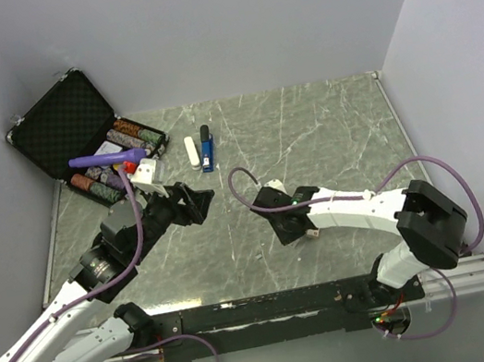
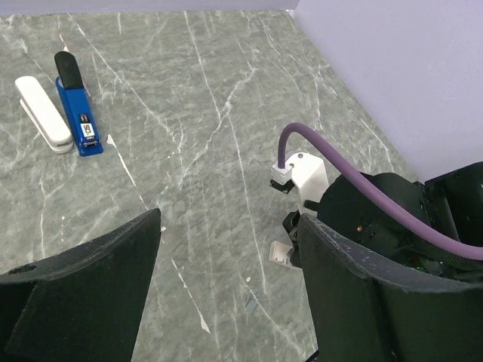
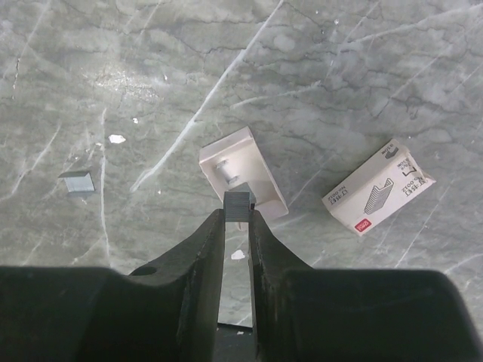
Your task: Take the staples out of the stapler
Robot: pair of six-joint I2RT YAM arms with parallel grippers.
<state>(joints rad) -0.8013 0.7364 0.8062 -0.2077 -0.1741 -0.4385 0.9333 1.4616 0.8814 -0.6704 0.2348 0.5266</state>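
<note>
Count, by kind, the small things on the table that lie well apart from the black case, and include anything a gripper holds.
Blue stapler: 1
White bar: 1
Staple box: 1
White tray: 1
Grey staple block: 2, one loose, one pinched by the right gripper
Total: 6

The grey-green marbled worktop (image 1: 327, 128) fills the top view. At its upper middle the blue stapler (image 1: 207, 150) lies flat, with a white bar (image 1: 192, 152) parallel just to its left. An open black case (image 1: 64, 128) sits in the upper left corner. In the right wrist view a white tray (image 3: 253, 166) lies at centre. A staple box (image 3: 379, 188) is to its right, and a small grey staple block (image 3: 76, 183) lies at the left.
</note>
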